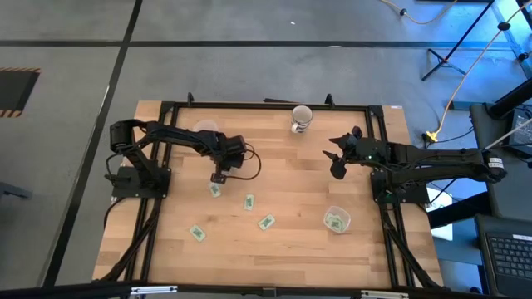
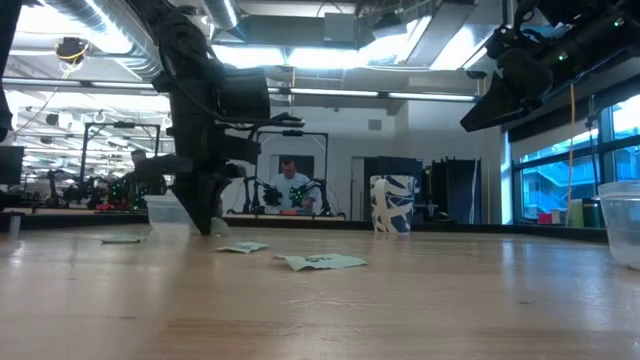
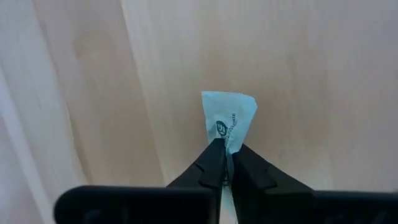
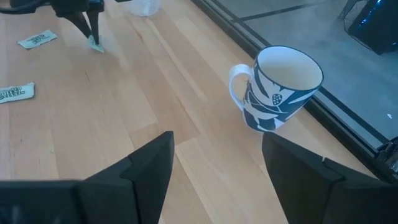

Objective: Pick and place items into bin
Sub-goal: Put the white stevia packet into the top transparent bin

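Pinched together on 1 packet (image 3: pixel 229 115) against the table (image 1: pixel 291 249), left claw (image 1: pixel 218 178); right claw (image 1: pixel 338 159) hangs spread apart.

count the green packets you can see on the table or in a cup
5: one pinched by the left gripper, packet; three loose at; one in the clear cup. More may be hidden.

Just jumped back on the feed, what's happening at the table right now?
The left end effector is down at the wooden table, shut on one small green-and-white flat packet. Three more packets lie loose on the wood nearby, and one sits in a clear plastic cup near the right arm. The right end effector hangs open above the table, near a blue-and-white ceramic mug, holding nothing.
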